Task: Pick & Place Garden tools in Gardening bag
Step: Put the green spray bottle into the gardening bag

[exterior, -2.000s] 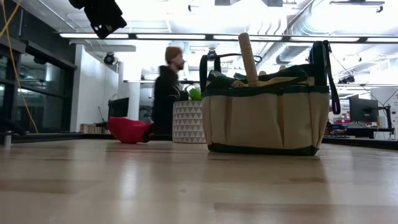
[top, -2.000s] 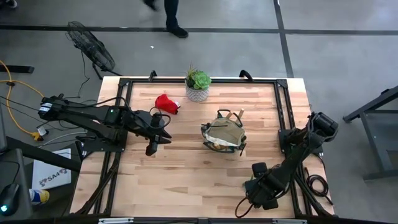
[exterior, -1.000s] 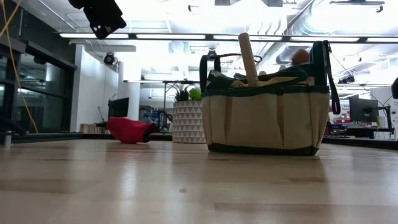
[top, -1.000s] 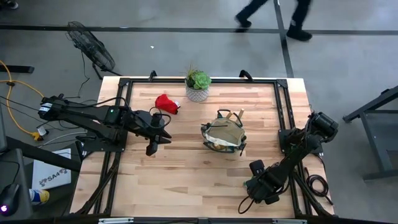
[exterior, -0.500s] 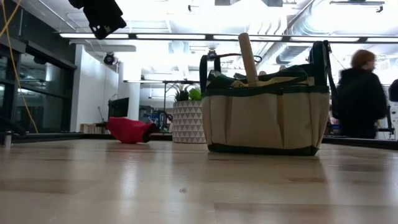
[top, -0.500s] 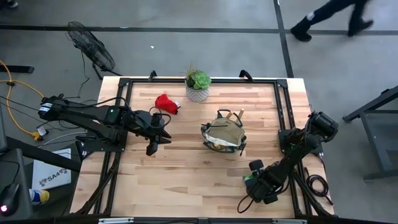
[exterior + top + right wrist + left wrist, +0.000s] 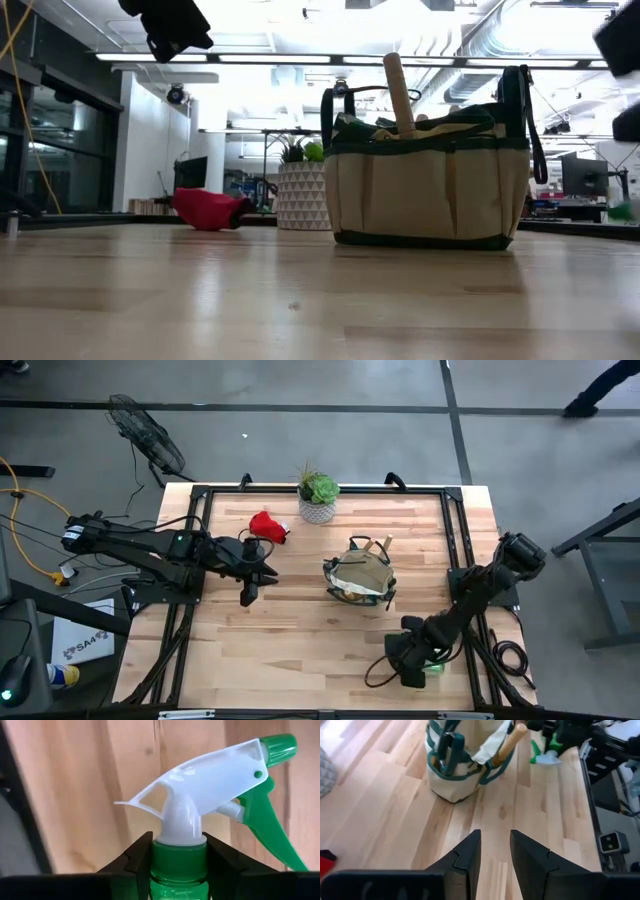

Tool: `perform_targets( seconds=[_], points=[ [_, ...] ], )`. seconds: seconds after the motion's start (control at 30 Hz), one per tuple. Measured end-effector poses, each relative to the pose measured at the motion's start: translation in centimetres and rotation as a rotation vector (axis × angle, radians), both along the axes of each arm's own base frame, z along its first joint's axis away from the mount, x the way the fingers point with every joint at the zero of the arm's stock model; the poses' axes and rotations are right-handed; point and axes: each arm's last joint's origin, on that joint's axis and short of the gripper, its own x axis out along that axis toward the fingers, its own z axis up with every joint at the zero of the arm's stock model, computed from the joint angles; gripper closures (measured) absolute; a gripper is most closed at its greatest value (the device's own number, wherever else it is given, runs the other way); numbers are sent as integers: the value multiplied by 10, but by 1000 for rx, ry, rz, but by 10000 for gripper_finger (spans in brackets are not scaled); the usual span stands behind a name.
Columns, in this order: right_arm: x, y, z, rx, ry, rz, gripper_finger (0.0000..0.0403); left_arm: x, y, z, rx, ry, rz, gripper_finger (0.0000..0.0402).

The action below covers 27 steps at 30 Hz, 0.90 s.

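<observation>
The gardening bag (image 7: pixel 360 575) (image 7: pixel 430 170) (image 7: pixel 465 760) stands upright on its base at mid-table, a wooden tool handle (image 7: pixel 398 95) sticking up out of it. A red glove (image 7: pixel 266 525) (image 7: pixel 207 208) lies on the table at the far left. My right gripper (image 7: pixel 408 658) (image 7: pixel 177 840), by the near right corner, is shut on the green spray bottle (image 7: pixel 210 785) (image 7: pixel 545 756). My left gripper (image 7: pixel 248 592) (image 7: pixel 495 837) hangs open above the table, left of the bag, with nothing between its fingers. My right gripper pinches the spray bottle's green collar (image 7: pixel 177 857), just below the white sprayer head, between its two fingers (image 7: pixel 137 855). The fingers lie across the neck, and the head with its green trigger reaches out beyond them. Whether the bottle is clear of the table cannot be told.
A succulent in a white patterned pot (image 7: pixel 318 500) (image 7: pixel 303 195) stands at the far edge behind the bag. Black frame rails (image 7: pixel 455 540) run along the table's sides. Bare wood (image 7: pixel 300 640) lies between the bag and the near edge.
My right gripper has gone a little toward the table's left along the near edge and now shows at the right border of the low view. My left gripper has shifted slightly toward the bag. The bag and the glove have stayed where they were.
</observation>
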Motion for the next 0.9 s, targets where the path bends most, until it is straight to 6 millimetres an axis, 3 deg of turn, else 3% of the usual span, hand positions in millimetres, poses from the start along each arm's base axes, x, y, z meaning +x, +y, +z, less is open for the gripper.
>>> perform_targets(
  seconds=[0.33,0.67,0.9],
  points=[
    [3,-14,71,130,-224,-165,276,3,1,5,18,-62,47,300],
    [4,-70,142,68,-631,-328,276,3,4,5,65,-72,119,300],
    [21,-110,164,62,-804,-327,276,3,5,5,85,-76,154,300]
  ],
)
